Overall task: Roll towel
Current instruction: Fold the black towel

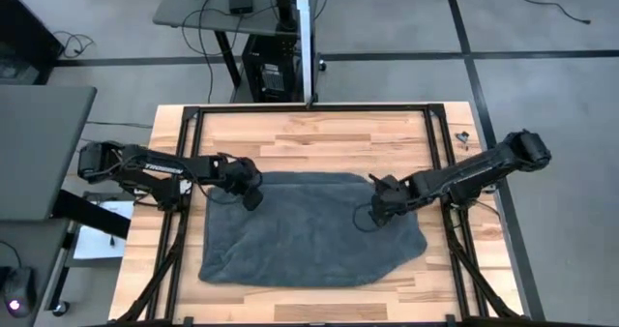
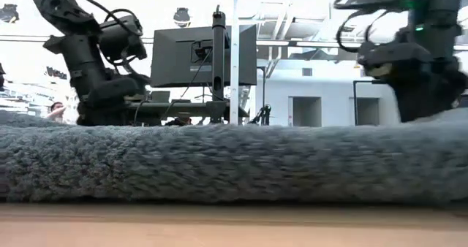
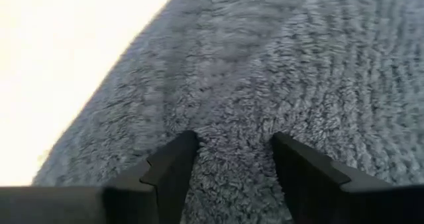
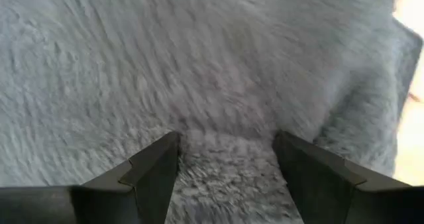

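The dark grey towel (image 1: 309, 228) lies spread flat on the wooden table (image 1: 319, 138), and its pile stretches across the low view (image 2: 234, 163). My left gripper (image 1: 253, 199) is open and points down over the towel's far left corner, close to the towel's left edge (image 3: 112, 91). My right gripper (image 1: 379, 211) is open too, pointing straight down over the towel's far right part. In both wrist views terry cloth fills the gap between the spread fingers (image 3: 235, 141) (image 4: 225, 141). My left gripper has its open fingertips (image 3: 182, 148) right at the towel's surface, coming from above. I cannot tell whether they touch the cloth. My right gripper has its open fingertips (image 4: 165, 148) close to the pile, pointing down. I cannot tell whether they touch it either.
A black frame (image 1: 309, 107) runs round the table's far edge and sides. A small dark object (image 1: 462, 136) lies at the far right corner. Bare wood shows beyond the towel's far edge and along the near edge (image 1: 309, 303). A monitor (image 2: 205, 55) stands behind the table.
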Available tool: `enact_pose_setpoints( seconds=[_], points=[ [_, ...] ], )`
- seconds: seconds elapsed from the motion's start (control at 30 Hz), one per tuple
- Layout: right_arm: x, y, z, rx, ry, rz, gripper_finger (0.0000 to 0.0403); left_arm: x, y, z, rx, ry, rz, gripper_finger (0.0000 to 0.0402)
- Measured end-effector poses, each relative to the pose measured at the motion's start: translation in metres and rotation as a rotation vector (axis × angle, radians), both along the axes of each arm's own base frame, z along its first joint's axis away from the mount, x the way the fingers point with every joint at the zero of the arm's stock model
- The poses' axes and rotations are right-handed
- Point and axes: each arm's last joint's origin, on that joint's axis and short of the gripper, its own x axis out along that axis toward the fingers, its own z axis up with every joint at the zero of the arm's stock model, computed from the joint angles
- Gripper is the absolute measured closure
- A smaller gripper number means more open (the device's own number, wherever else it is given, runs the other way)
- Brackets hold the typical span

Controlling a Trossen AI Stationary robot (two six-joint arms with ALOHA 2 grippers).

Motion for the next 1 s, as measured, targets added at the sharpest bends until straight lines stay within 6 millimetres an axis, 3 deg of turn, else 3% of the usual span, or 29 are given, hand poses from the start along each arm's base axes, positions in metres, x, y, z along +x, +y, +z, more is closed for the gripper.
enact_pose_setpoints(
  seconds=[0.13,0.23,0.37,0.5,0.63,0.77,1.0],
  points=[
    [-0.010,0.015,0.007,0.061,-0.022,-0.032,0.0159,-0.008,-0.001,0.002,0.017,-0.012,0.015,0.0212],
    [-0.007,0.020,0.022,0.107,-0.112,-0.033,0.0159,-0.003,0.001,0.015,0.036,-0.101,0.034,0.0212],
    [-0.006,0.007,0.045,0.041,-0.194,-0.036,0.0159,0.013,0.005,0.044,0.091,-0.251,-0.010,0.0212],
    [-0.004,-0.014,0.058,-0.089,-0.277,-0.052,0.0159,0.020,0.006,0.058,0.131,-0.277,-0.095,0.0212],
    [0.002,-0.037,0.055,-0.178,-0.234,0.003,0.0159,0.023,0.007,0.063,0.137,-0.298,-0.097,0.0212],
    [0.009,-0.053,0.045,-0.219,-0.119,0.184,0.0159,0.021,0.005,0.061,0.076,-0.283,-0.076,0.0212],
    [-0.002,-0.072,0.020,-0.150,0.030,0.294,0.0159,0.018,0.001,0.058,-0.027,-0.259,-0.018,0.0212]
  ],
)
